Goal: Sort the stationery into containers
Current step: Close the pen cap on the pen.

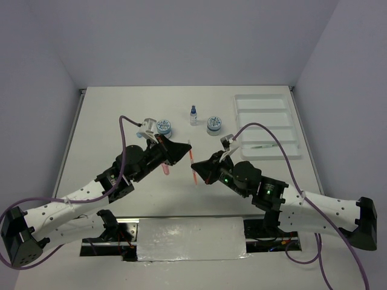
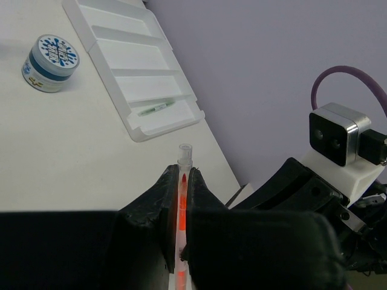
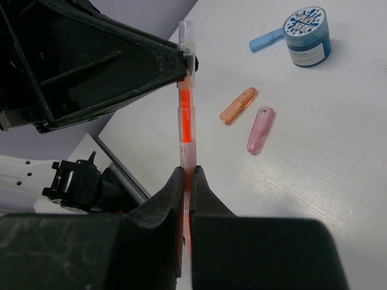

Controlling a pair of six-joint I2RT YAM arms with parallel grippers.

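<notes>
Left hand (image 2: pixel 180 182) and right hand (image 3: pixel 187 181) pinch slim translucent orange pen (image 3: pixel 186 115).

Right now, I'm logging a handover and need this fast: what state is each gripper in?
Left gripper: closed on the orange-red pen.
Right gripper: closed on the same pen, further along it.

Bright, even, diffuse light falls from above. The white surface (image 1: pixel 121 115) is nearly washed out, and shadows are faint and soft. In the wrist views the left hand (image 2: pixel 179 176) and right hand (image 3: pixel 188 175) fill the lower frame as dark, blurred masses, while farther things are sharp.
</notes>
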